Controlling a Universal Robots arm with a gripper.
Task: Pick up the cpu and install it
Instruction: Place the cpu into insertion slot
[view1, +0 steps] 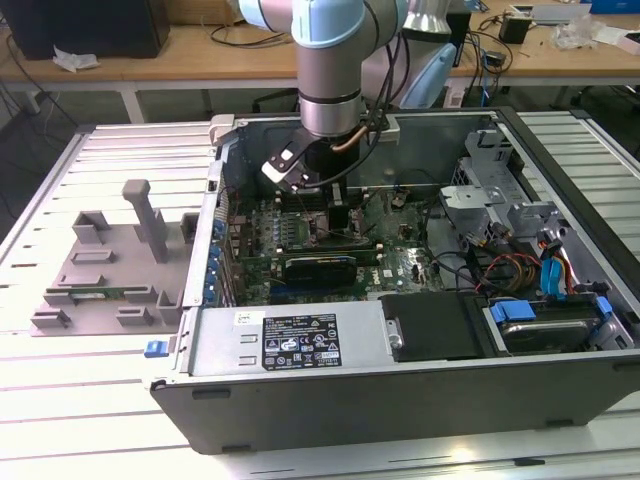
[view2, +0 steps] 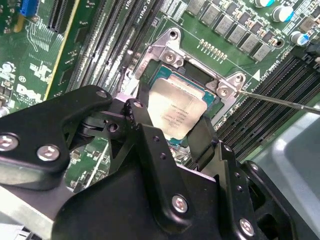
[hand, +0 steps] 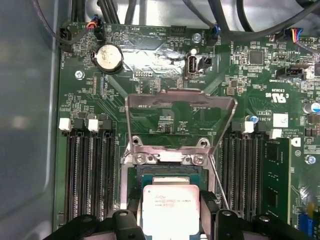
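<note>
Well, on the exterior view's left, at nine o'clock from the open computer case (view1: 400, 400), a grey plastic stand (view1: 110, 270) sits on the ribbed metal table (view1: 80, 390). Moving across, the robot arm (view1: 330, 60) comes down from twelve o'clock into the case. Its gripper (view1: 325, 200) hangs low over the green board (view1: 300, 235). At six o'clock from the gripper, a grey box with a white sticker (view1: 290, 345) lies along the near wall of the case.

Up close, in both wrist views, the gripper's two black fingers (view2: 142, 125) are closed on the cpu (hand: 171, 210). One finger is on each side, touching its edges. The cpu is a flat, shiny silver square, and it is right over the dark socket (hand: 165, 171). I cannot tell if it is all the way down in the socket. The metal flap (hand: 180, 100) of the socket is flipped up and open, and a thin wire lever (view2: 280, 102) sticks out beside it. Long black slots (hand: 90, 175) run along both sides of the socket. A green memory stick (hand: 276, 180) stands beside one set of slots. A round silver battery (hand: 108, 57) sits farther off on the board.

Back in the exterior view, at three o'clock from the gripper, there is a silver metal cage (view1: 490, 200). Blue and red cables (view1: 555, 270) curl at four o'clock.
</note>
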